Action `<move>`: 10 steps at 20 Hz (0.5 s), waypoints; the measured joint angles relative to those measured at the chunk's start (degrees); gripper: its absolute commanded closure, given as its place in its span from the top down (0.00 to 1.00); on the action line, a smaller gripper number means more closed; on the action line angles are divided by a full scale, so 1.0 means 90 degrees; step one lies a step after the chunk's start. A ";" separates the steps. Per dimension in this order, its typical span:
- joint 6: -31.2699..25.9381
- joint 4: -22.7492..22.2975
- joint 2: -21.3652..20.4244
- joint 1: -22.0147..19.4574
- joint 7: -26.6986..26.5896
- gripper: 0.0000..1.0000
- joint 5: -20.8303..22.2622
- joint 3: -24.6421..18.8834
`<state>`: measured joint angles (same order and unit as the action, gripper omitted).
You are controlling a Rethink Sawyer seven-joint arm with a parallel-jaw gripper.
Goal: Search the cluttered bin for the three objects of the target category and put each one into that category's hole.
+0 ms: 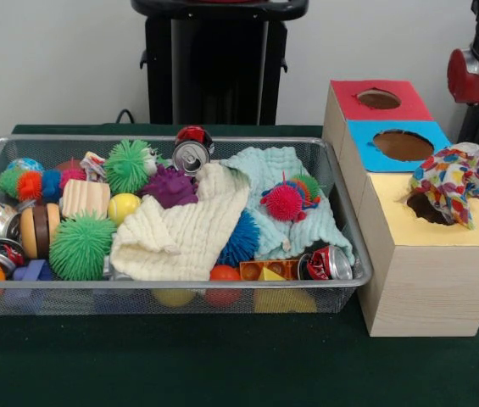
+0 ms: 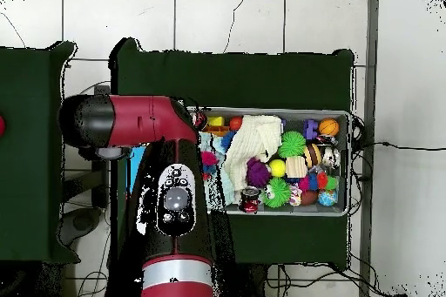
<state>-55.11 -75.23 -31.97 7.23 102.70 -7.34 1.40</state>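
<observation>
one spotted wad (image 1: 453, 181) is seen above the hole (image 1: 426, 209) of the yellow-topped box (image 1: 432, 254). the bin (image 1: 342, 200) is seen left of the boxes on the green tabletop (image 1: 222, 365), packed with clutter. the arm (image 2: 165, 180) is seen over the boxes in the overhead view. the end effector is hidden; its state cannot be told.

This is a robotics lab set up for a sorting test. A red and black robot arm (image 2: 165, 180) stands on a black pedestal (image 1: 218, 64) at a desk (image 1: 222, 365) covered in dark green cloth. A wire bin (image 1: 341, 288) of mixed toys sits beside wooden boxes (image 1: 426, 280) with coloured tops. Loose cables (image 2: 392, 147) run over the pale tiled floor (image 2: 113, 15) against a bare white wall (image 1: 52, 59).
</observation>
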 measured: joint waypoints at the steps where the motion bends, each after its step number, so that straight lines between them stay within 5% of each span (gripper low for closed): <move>1: 0.0001 0.0000 -0.0002 0.0004 0.0000 0.00 0.0000 0.0004; 10: -0.0013 0.0000 -0.0022 0.0060 0.0000 0.00 -0.0016 0.0050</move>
<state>-55.23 -75.23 -32.17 7.77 102.70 -7.48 1.85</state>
